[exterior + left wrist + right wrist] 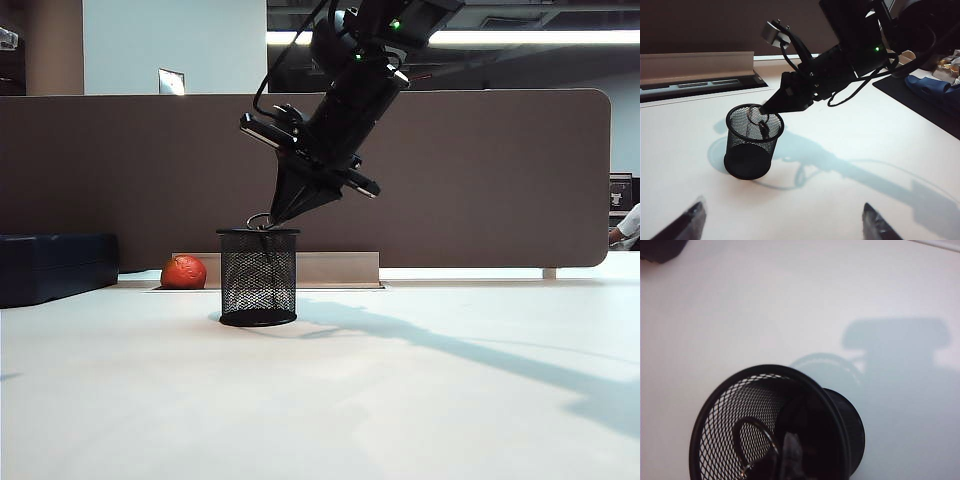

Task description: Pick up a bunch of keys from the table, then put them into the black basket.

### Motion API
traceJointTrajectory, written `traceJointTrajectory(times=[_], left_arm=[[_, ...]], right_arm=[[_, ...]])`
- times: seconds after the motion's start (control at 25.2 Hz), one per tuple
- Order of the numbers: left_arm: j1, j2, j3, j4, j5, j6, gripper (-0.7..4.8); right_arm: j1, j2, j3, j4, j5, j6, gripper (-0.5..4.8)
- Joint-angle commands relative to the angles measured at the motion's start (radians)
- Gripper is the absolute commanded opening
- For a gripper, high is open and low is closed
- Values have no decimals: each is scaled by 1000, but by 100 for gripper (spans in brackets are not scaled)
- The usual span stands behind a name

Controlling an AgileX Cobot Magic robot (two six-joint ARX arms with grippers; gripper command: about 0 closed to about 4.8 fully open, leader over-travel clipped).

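The black basket (258,275) stands upright on the white table (400,400), left of centre. My right gripper (272,222) points steeply down at the basket's rim, shut on the bunch of keys (258,221); the ring shows just above the rim. In the left wrist view the keys (763,127) hang from the right gripper (762,107) inside the basket's (751,145) mouth. The right wrist view looks into the basket (715,405), with the key ring (757,440) beside the right gripper (790,460). My left gripper (782,220) hovers open, well short of the basket.
A red-orange ball (184,272) lies behind the basket to the left, beside a dark blue box (55,265). A metal strip (330,268) and a brown partition (480,180) close the table's far edge. A dark mat with blue cloth (930,90) lies beyond the right arm.
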Motion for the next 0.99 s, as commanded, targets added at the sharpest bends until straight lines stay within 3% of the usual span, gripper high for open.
traceJointTrajectory(times=[0.04, 0.2, 0.4, 0.48, 0.56, 0.99], left_arm=[[1, -2, 6, 9, 0, 5, 404], [1, -2, 6, 9, 0, 4, 404], [1, -2, 6, 9, 0, 4, 404], [1, -2, 6, 9, 0, 4, 404], [1, -2, 6, 9, 0, 4, 404], [1, -2, 6, 9, 0, 4, 404]], right_arm=[[2, -3, 3, -6, -7, -4, 118], [2, -3, 3, -26, -8, -4, 162], [2, -5, 7, -37, -7, -4, 159], [2, -7, 15, -39, -7, -4, 54], [2, -8, 24, -43, -7, -6, -10], [-18, -79, 31, -43, 33, -37, -9]])
